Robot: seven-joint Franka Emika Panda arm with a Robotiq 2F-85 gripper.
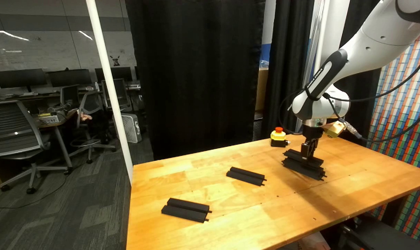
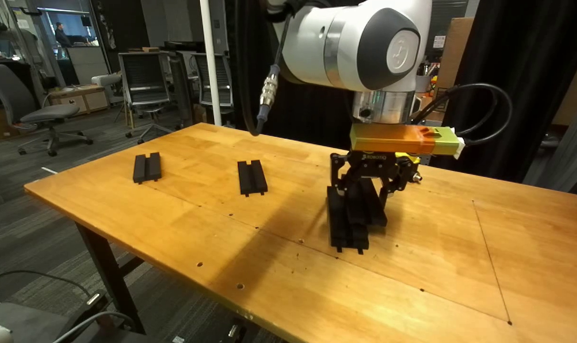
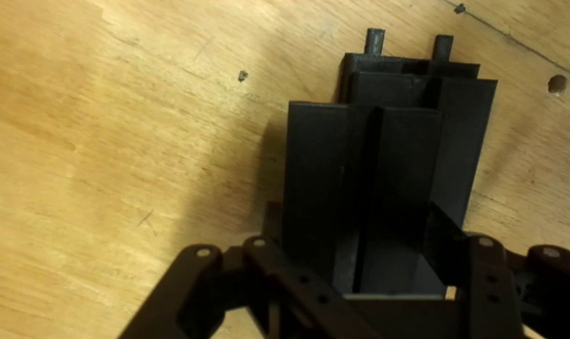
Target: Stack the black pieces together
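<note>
By our judgement, the stacking is about halfway. The end effector (image 2: pixel 362 192) is closed around one grooved black bar (image 3: pixel 314 174), as far as the bar between its jaws allows. This held bar is over the stack (image 3: pixel 466 141), offset to one side; if they touch, we cannot tell. The stack, of two bars as it seems, lies on the tabletop (image 2: pixel 436 267). What remains, we think, is to align and release the held bar, then to bring the nearer loose bar (image 2: pixel 253 178), apart from the stack, and the farther loose bar (image 2: pixel 146 168), well apart from it. The bars look matte and elongated, with a channel along the top, and small pegs show at the stack's end.
</note>
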